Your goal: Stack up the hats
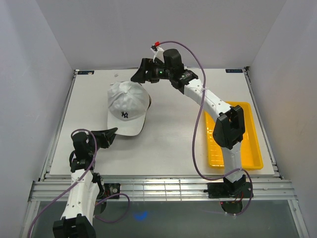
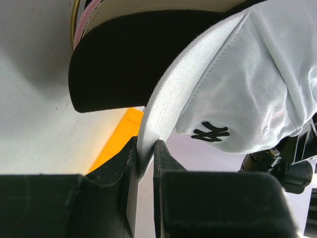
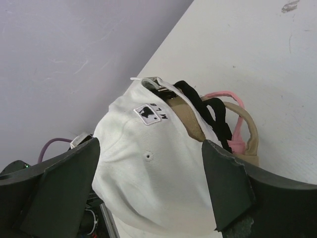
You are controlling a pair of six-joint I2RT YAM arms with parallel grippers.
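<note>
From above, the white cap (image 1: 128,104) hides everything under it except a dark sliver at its right edge. The right wrist view shows straps of the pink, tan and black caps (image 3: 188,119). The left wrist view's upper edge cuts off the black cap (image 2: 119,59).

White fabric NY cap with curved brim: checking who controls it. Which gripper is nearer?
Left. The left gripper clamps the white cap by its brim; the right gripper is open, held above the crown's back without closing.
</note>
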